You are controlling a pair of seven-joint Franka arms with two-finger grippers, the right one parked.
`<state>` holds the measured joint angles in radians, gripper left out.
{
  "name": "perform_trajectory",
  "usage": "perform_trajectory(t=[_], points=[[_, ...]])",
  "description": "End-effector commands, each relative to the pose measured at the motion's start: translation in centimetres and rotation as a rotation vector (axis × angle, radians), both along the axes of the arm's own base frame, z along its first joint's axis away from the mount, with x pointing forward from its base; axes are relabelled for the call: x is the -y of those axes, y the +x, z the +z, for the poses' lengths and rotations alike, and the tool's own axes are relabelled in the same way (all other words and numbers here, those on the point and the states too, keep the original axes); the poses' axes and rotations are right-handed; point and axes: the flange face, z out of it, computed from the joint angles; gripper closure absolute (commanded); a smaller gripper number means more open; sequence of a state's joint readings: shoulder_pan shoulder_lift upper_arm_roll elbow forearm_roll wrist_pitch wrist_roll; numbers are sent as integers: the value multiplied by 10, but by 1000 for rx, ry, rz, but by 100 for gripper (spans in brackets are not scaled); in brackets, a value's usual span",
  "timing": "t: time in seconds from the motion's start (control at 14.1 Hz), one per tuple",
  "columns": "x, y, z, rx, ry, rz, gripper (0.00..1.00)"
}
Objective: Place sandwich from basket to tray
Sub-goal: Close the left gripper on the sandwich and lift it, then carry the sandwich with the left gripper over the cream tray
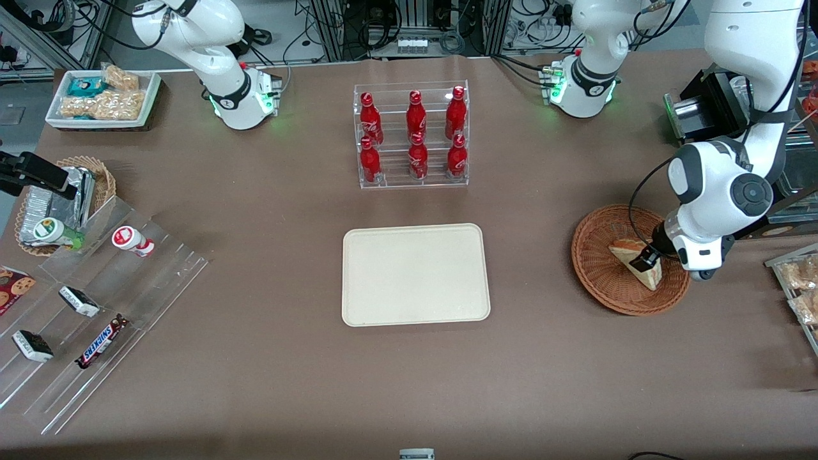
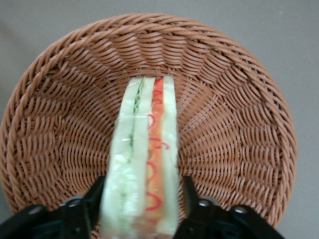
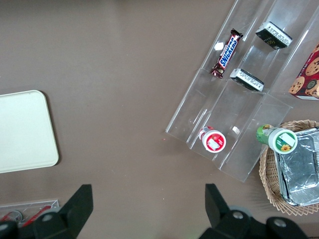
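The only wording I can read for certain is "SNICKERS" in blue letters on the brown candy bar (image 1: 101,342), which lies on the clear stepped display stand (image 1: 160,281) toward the parked arm's end of the surface. The same name shows on that bar in the right wrist view (image 3: 227,53). The six red bottles (image 1: 416,114) in the clear rack (image 1: 412,182) carry white script, but I cannot make it out. The small dark packets (image 1: 79,301) on the stand have white labels too small to read. My pincer (image 1: 645,260) is over the basket (image 1: 594,268), clamped on the sandwich (image 2: 144,159), whose clear wrap shows only red squiggles, no legible text.
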<state>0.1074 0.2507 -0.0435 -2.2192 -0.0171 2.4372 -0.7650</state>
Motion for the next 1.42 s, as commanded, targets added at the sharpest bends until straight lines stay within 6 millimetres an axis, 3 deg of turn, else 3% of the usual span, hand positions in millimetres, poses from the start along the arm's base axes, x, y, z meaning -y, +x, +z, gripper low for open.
perform_trajectory(t=[0.0,0.21,0.35,0.57,0.71,0.92,1.13,1.35], points=[[14,3,16,19,-3,-19,95],[44,19,48,-32,-5,-66,96],[76,33,79,-81,-11,-117,96],[157,37,102,-94,-14,-248,96],[210,32,107,-79,-61,-299,96],[304,26,111,-32,-67,-444,95],[386,24,88,28,-84,-554,94],[455,18,57,46,-100,-617,94]])
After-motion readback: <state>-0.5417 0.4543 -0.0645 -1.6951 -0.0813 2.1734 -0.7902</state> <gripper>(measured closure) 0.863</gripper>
